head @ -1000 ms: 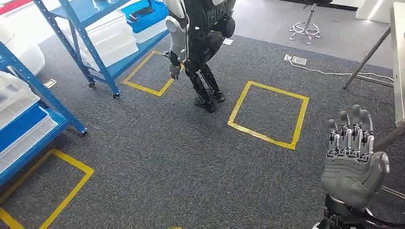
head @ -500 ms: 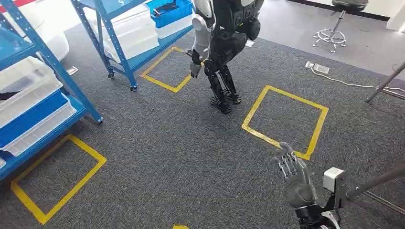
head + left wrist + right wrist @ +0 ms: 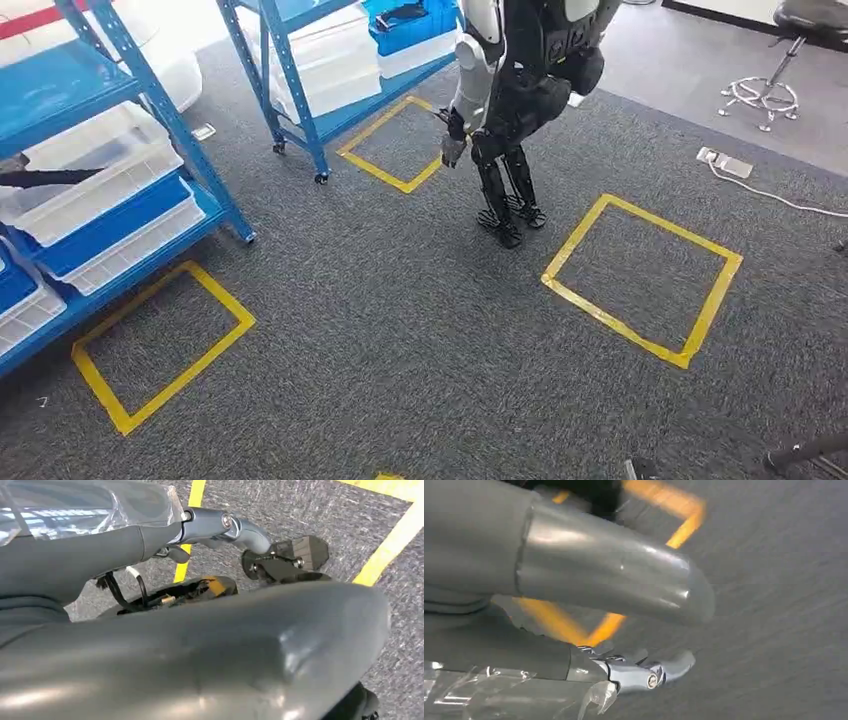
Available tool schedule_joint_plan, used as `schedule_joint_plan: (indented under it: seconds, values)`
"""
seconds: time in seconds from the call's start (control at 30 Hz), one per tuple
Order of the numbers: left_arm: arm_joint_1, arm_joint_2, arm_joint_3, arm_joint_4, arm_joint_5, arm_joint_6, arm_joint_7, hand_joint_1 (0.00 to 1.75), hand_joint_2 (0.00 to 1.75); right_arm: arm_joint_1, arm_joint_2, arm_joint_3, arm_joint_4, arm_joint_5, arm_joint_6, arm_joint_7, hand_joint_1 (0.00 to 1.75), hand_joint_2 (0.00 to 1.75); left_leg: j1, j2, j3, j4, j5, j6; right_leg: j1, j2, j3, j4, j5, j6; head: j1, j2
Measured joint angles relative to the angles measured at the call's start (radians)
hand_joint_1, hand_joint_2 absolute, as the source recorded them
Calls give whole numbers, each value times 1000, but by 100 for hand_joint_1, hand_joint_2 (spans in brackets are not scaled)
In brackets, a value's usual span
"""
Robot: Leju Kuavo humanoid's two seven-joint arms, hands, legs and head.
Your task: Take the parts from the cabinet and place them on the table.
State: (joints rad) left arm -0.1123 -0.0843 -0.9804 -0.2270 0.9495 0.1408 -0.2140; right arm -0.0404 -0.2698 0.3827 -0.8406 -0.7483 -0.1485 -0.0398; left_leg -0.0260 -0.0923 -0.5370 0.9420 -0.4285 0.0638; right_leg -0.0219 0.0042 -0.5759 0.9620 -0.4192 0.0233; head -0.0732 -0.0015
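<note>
Parts for this job cannot be picked out anywhere; they may sit in the bins of the blue steel shelving cabinet [image 3: 130, 150], the landmark for everything below, but no bin's contents can be read as parts.

The grey carpet floor [image 3: 400, 340] spreads out from the cabinet's feet. On the cabinet's shelves lie translucent white plastic bins [image 3: 95, 185] and a blue plastic bin [image 3: 100, 228]. A second blue shelving unit [image 3: 300, 70] stands beyond the cabinet, with a black-and-silver humanoid robot [image 3: 515, 100] just past it. A yellow tape square [image 3: 160, 345] marks the floor directly in front of the cabinet, and another yellow tape square [image 3: 645, 278] lies well apart from it, beyond the other robot. No table is in sight.

Judging by this, the task is barely begun or between trips: nothing is carried, and reaching the cabinet, picking and delivering remain.

The left hand [image 3: 210, 645] hangs over the carpet, its fingers [image 3: 285, 557] spread with nothing in them. The right hand [image 3: 589, 580] hangs likewise; its fingers are spread too, though the view is blurred.

No brand, label or writing is legible.
</note>
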Motion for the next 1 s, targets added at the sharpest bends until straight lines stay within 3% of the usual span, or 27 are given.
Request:
schedule_joint_plan:
  seconds: [0.03,0.07,0.13,0.17,0.2,0.23,0.27,0.3,0.33,0.37,0.47,0.5,0.53,0.57,0.6,0.63,0.67,0.7,0.73,0.77,0.8,0.83,0.87,0.9,0.97,1.0]
  values:
    - [0,0,-3,0,-2,1,2,0,0,-2,2,16,42,40,-17,68,0,0,-3,42,-14,40,-28,-9,2,-3,4,-1,-2,-4,-3,0]
    - [-1,0,-5,0,-4,2,4,0,0,-5,12,31,72,75,-25,118,0,0,1,63,-49,110,-65,-17,3,-7,6,-1,-3,-7,-2,0]
    - [-4,0,-9,0,-10,3,13,0,0,-9,31,80,144,160,-30,231,0,0,7,75,-137,281,-137,-25,4,-22,7,-1,-7,-10,-2,0]
    - [-4,0,-11,0,-14,3,15,0,0,-11,38,107,187,210,-29,285,0,0,7,75,-173,347,-155,-25,5,-31,8,-1,-9,-11,-3,0]
    - [-3,0,-14,0,-17,3,18,0,0,-11,46,127,210,238,-25,318,0,0,7,75,-179,351,-144,-22,7,-41,10,0,-11,-12,-3,0]
    - [-2,0,-19,0,-19,3,23,0,0,-12,56,150,233,268,-19,337,0,0,6,76,-157,305,-114,-17,8,-49,13,-1,-13,-12,-3,0]
    - [-3,0,-24,0,-23,3,23,0,0,-13,65,168,251,290,-15,349,0,0,4,79,-110,214,-70,-9,10,-58,17,-1,-15,-11,-3,0]
    - [-4,0,-29,0,-27,3,29,0,0,-19,76,190,273,310,-11,359,0,0,-4,98,-48,102,-24,2,11,-65,24,-2,-17,-10,-3,0]
    - [-7,0,-31,0,-32,2,31,0,0,-24,85,211,293,321,-10,362,0,0,-15,144,7,13,2,17,10,-74,30,-3,-18,-9,-3,0]
    - [-13,0,-33,0,-36,2,31,0,0,-29,92,227,309,327,-10,365,0,0,-18,162,14,-14,0,19,15,-81,34,-1,-25,-3,-2,0]
    - [-23,0,-36,0,-39,-1,34,0,0,-43,104,272,351,334,-13,366,0,0,-22,138,15,-19,-4,18,7,-112,47,-8,-30,11,-3,0]
    - [-21,-1,-40,0,-39,-1,36,0,0,-46,109,284,359,334,-13,363,0,0,-15,124,26,-35,9,24,11,-112,55,-7,-31,16,-3,0]
    - [-18,-3,-45,0,-40,-2,38,0,0,-46,109,295,374,334,-14,363,0,0,-6,117,41,-42,22,25,9,-76,56,7,-42,21,-2,0]
    - [-19,-1,-49,0,-40,-1,41,0,0,-49,112,305,385,334,-14,361,0,0,-4,107,38,-42,22,26,8,-37,29,63,-81,27,-2,0]
    - [-20,0,-53,0,-40,-2,41,0,0,-50,113,319,399,334,-16,360,0,0,-2,101,38,-41,25,30,4,-21,-11,144,-127,30,-2,0]
    - [-22,-2,-56,0,-40,-2,44,0,175,-50,114,332,413,338,-16,359,0,0,-2,89,36,-41,25,30,4,-14,-57,238,-168,35,-2,0]
    - [-22,-3,-58,0,-41,-2,44,0,175,-51,115,346,426,341,-11,361,0,0,-2,77,36,-40,25,30,4,-13,-93,307,-187,39,-2,0]
    - [-21,-4,-59,0,-42,-2,45,0,175,-51,116,357,437,344,-7,365,0,0,-1,64,37,-40,25,29,3,-13,-103,320,-178,42,-2,0]
    - [-21,-4,-61,0,-43,-2,47,0,175,-53,117,368,445,346,-4,368,0,0,2,49,40,-39,23,27,1,-13,-88,283,-145,44,-2,0]
    - [-21,-4,-62,0,-44,1,47,0,175,-53,118,379,455,352,-1,370,0,0,5,34,44,-38,21,24,-2,-8,-50,203,-95,47,-2,0]
    - [-22,-4,-65,0,-45,5,47,0,175,-53,118,390,465,354,2,372,0,0,8,18,47,-32,17,18,-7,8,1,92,-42,51,-2,0]
    - [-23,-3,-68,0,-46,6,47,0,175,-51,120,399,473,355,2,373,0,0,8,8,43,-25,11,10,-17,61,35,11,-15,59,-2,0]
    - [-25,-3,-71,0,-47,7,47,0,175,-53,121,408,481,360,2,373,0,0,2,-2,35,-13,2,2,-8,64,38,2,-26,46,-2,0]
    - [-25,-3,-74,0,-48,7,46,0,175,-55,123,415,486,360,1,373,0,0,2,-9,34,-13,-1,-1,-14,53,37,2,-24,33,-2,0]
    - [-25,-3,-76,0,-49,13,46,0,175,-61,126,424,492,362,-11,371,0,0,7,-21,33,-14,-2,-4,-4,35,39,3,-29,20,-2,0]
    - [-24,-3,-77,0,-49,18,47,0,175,-64,131,429,493,365,-21,369,0,0,11,-28,31,-8,-6,-8,-8,21,42,1,-28,11,-2,0]
